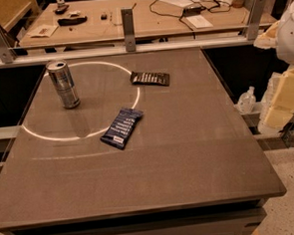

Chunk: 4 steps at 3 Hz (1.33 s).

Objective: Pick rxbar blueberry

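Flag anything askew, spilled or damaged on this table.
Nothing stands out. The silver can stands upright, no spill; the rxbar blueberry and the black bar lie flat and apart on the table. The gripper is partly in view at the right.

1. An upright can [64, 83] stands toward the far left corner of the counter [189, 162], the only tall thing on it.
2. The rxbar blueberry [121, 127] lies flat left of the middle and a black-brown bar [150, 78] lies flat nearer the far edge; bare surface separates all three.
3. The strips along the near and right edges are open.
4. A rail with posts [127, 22] lines the far edge.
5. The pincer [267, 36] hangs outside the right edge, by the far right corner.
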Tool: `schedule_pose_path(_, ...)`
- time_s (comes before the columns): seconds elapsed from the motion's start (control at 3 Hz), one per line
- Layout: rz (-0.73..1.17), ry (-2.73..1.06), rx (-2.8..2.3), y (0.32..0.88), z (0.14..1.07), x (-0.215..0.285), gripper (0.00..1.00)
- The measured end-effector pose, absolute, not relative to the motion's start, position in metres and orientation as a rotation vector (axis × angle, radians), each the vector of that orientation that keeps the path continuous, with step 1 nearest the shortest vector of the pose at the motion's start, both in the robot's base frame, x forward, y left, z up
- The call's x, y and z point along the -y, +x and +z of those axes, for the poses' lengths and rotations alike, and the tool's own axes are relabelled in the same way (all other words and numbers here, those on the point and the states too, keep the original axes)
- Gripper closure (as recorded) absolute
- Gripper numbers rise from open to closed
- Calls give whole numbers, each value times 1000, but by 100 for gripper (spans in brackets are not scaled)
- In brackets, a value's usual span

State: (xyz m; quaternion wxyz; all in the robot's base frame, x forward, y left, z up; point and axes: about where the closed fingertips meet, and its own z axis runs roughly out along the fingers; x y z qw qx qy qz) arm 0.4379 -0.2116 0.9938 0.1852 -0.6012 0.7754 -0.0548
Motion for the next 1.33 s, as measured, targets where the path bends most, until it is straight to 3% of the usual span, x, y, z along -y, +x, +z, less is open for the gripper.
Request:
schedule_pose_path(0.67, -163, -1773, -2114, 437, 997, 202, 0)
schedule_pose_path(1.33, -122, -2273, -1725, 408, 992, 147, 0)
